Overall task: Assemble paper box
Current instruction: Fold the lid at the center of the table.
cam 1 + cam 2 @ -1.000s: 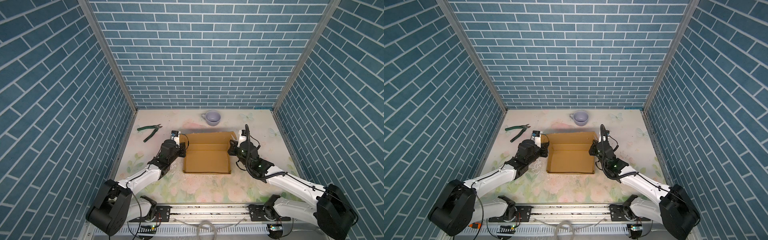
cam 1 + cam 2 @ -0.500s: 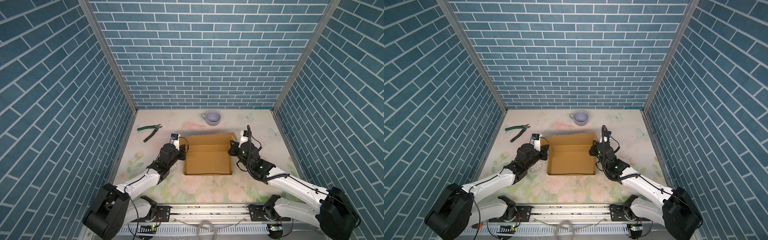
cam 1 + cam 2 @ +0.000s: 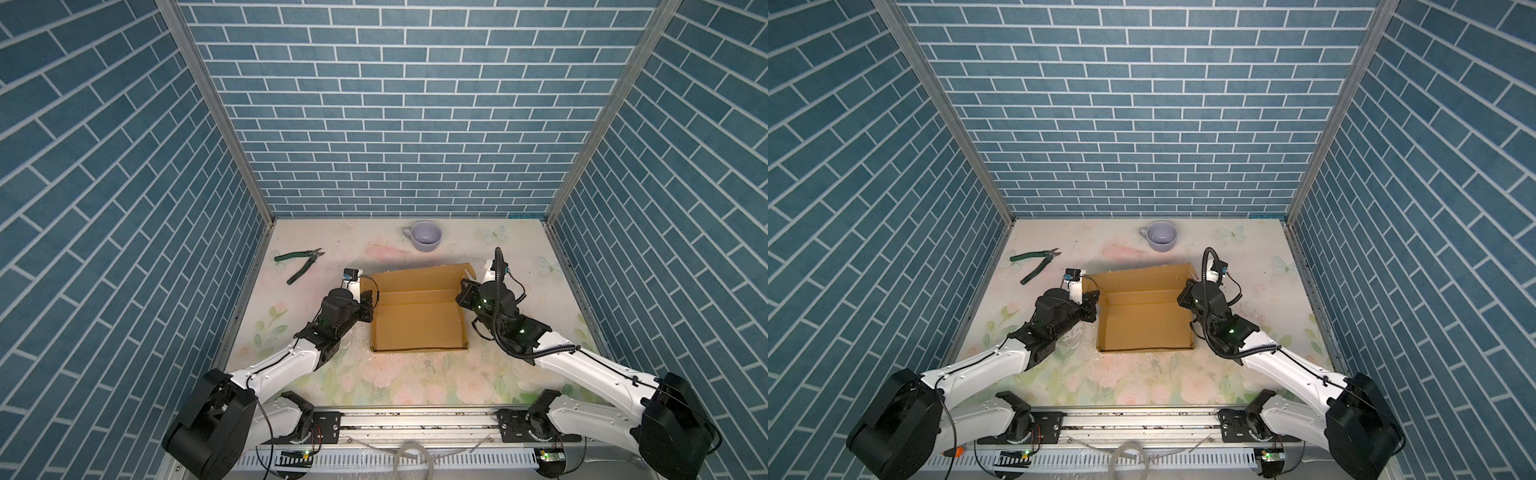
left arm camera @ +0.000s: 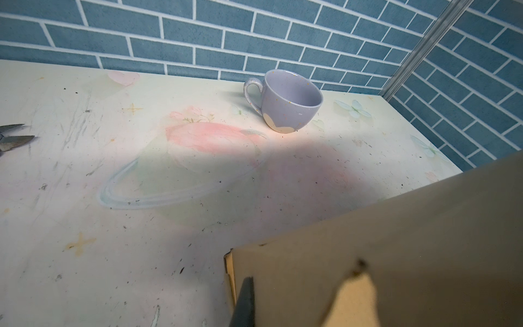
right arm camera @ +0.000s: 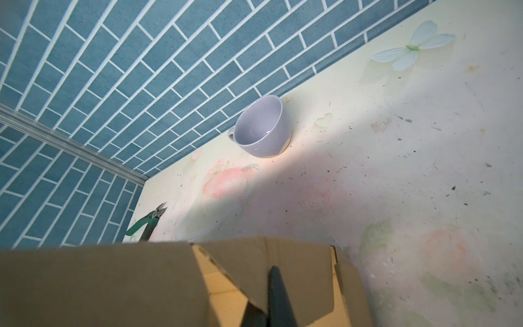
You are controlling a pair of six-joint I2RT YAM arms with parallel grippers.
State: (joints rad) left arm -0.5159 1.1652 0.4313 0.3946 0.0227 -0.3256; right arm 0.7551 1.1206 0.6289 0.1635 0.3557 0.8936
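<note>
Box position: The paper box was set at the middle of the desk, nearer than the cup and right of the cutters, well apart from both.
Done: The base was laid flat, and low left, right and near walls were seen raised around it.
Far side: The far panel was stood up, with a tab sticking out at its far right end.
Left pincer: It was pressed together on the far left corner of the box. One finger was laid on the outer cardboard face.
Right pincer: It was pinched on the far right corner flap. A dark finger was seen across it.
Left to do: The far corners were judged not yet locked, and the top was not closed.
Progress: The task was judged past halfway.
</note>
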